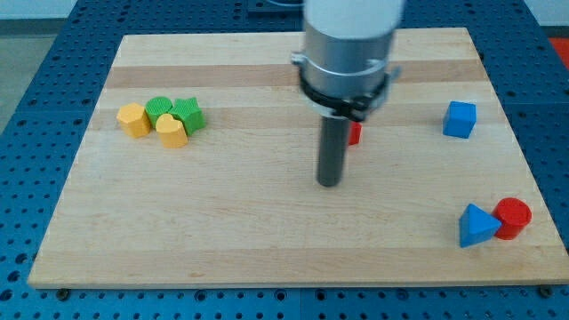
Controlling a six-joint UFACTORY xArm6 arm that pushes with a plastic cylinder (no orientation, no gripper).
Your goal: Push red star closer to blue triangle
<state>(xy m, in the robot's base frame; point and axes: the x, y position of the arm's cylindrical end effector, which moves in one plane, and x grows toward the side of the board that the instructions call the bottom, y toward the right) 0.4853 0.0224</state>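
near the middle of the wooden board (267, 231), my tip (330, 183) sits on the surface, and the red star (354, 133) is mostly hidden behind the rod, just a sliver of red poking out on the view's right side of it, a bit toward the view's top from the tip. can't really make out its shape from that sliver, so i'm going by the task for "star". there's no gripper here to open or close, just a bare rod holding nothing, and i can't tell if it's touching the star or only standing in front of it.

the blue triangle (476, 226) is way over at the view's bottom right, touching a red cylinder (513, 218) on its right. a blue cube (460, 118) sits toward the upper right. off at the view's left there's a tight cluster: yellow hexagon-ish block (134, 119), yellow heart (172, 131), and two green blocks (176, 112).

handling-wise, my guess is the star is a light, rigid little block that slides easily on smooth wood. the points make it twitchy, so an off-centre push will probably spin it. i'd get around to its upper-left side and push square through the middle, toward the lower right. watch out not to shove too hard and knock the triangle or the cylinder.
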